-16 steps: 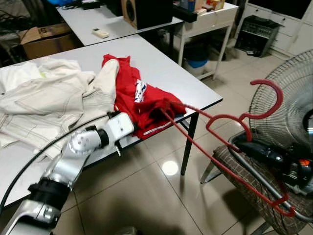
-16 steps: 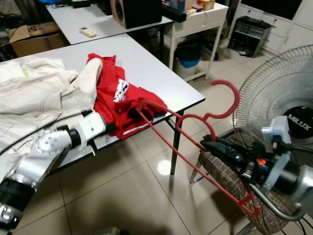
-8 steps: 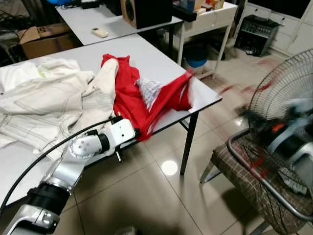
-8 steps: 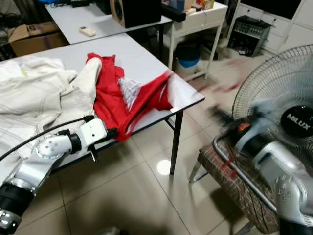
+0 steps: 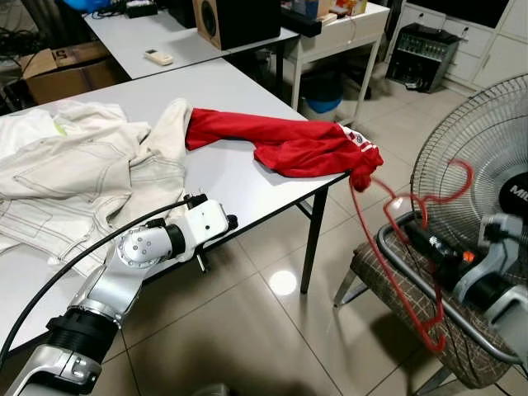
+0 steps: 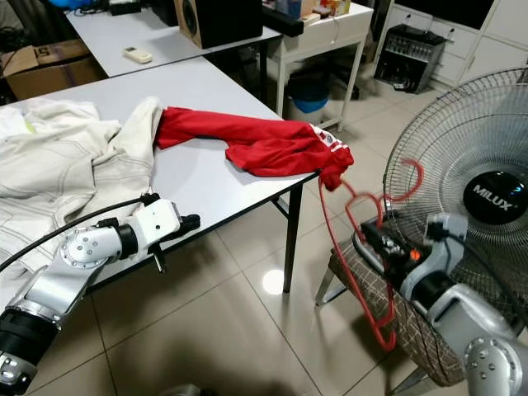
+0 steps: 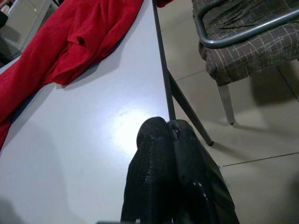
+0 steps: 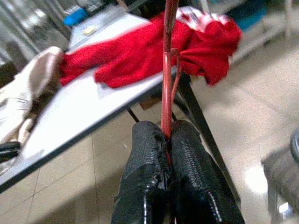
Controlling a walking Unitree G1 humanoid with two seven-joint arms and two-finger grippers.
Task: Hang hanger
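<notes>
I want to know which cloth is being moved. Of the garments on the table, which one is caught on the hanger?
The red garment: its end hangs over the table edge on the red hanger held by the right gripper. The cream clothes lie apart.

Unitree G1 arms: silver housings, black fittings.
The left arm [image 5: 140, 256] carried a black cable and dark collar; both grippers [image 7: 170, 135] [image 8: 167, 135] had textured black fingers.

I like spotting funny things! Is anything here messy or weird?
Yes. The red garment droops off the white table's corner, one end caught on the red hanger clamped in the right gripper. A crumpled cream garment lies beside it.
</notes>
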